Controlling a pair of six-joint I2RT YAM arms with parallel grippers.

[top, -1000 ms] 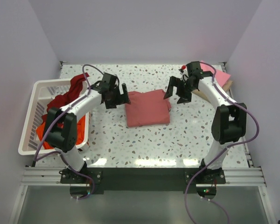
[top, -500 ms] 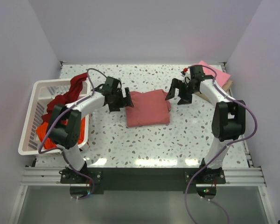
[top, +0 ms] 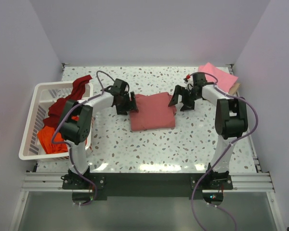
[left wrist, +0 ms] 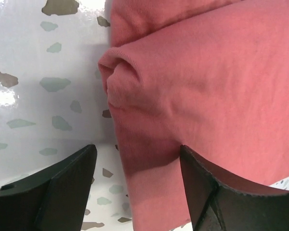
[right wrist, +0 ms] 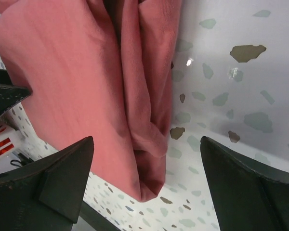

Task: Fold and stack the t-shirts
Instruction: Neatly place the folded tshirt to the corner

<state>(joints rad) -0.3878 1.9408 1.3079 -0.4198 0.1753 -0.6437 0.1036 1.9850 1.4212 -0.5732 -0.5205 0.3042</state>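
Observation:
A dusty rose-red t-shirt (top: 152, 111) lies folded in the middle of the table. My left gripper (top: 130, 105) is open, low at the shirt's far left corner; in the left wrist view its fingers straddle the shirt's edge (left wrist: 149, 159). My right gripper (top: 179, 101) is open, low at the shirt's far right corner; in the right wrist view the bunched folded edge (right wrist: 149, 144) lies between its fingers. A folded bright pink t-shirt (top: 218, 77) lies at the far right. A dark maroon t-shirt (top: 72, 96) and an orange t-shirt (top: 50, 139) are in the basket.
A white slatted plastic basket (top: 33, 101) stands at the left edge of the table. A brown board (top: 235, 88) shows under the pink shirt. Walls close in the table on the left, far and right sides.
Both grippers have moved down and inward to the rose-red shirt's far corners. The shirt has not visibly moved.

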